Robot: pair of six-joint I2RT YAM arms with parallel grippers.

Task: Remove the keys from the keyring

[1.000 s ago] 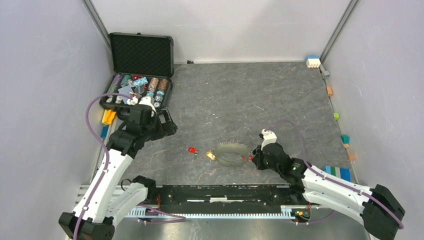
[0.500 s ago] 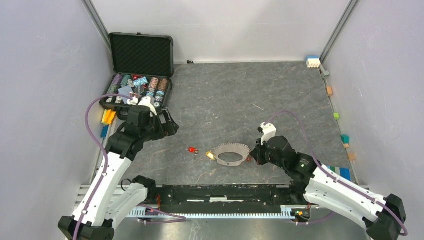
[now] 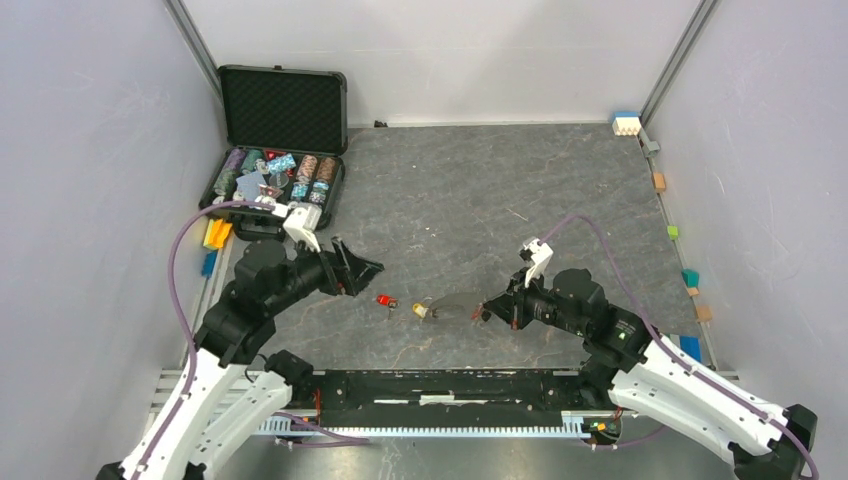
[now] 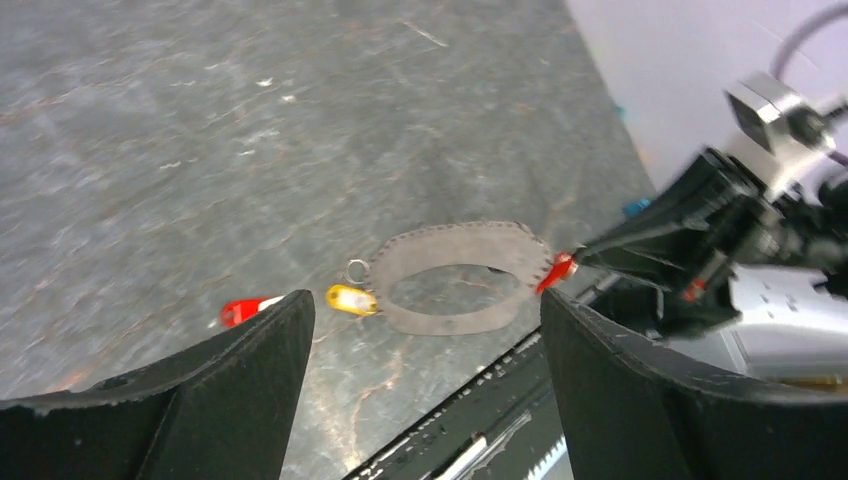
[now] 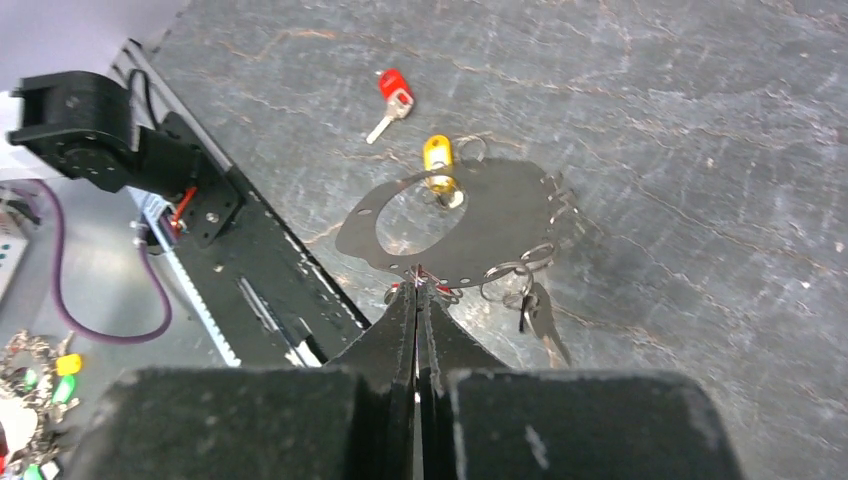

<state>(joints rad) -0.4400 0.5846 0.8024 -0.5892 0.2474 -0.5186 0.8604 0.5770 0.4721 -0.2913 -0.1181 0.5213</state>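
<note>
Top external view, left to right: the left gripper (image 3: 362,272) hangs with fingers spread wide, left of and beyond the keyring (image 3: 455,307). A red key (image 3: 385,300) lies loose just left of it, and a yellow key (image 3: 422,311) sits at its left end (nearest that open hand, I'd say). The right gripper (image 3: 488,309) pinches its right rim. It's a flat grey loop between the arms, with silver rings along its edge.

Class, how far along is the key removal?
Done: one red key lies loose, apart from the keyring. In hand: right end effector shut on the keyring's edge; left end effector open, empty. Left: the yellow key and a grey key, seemingly still attached.
</note>
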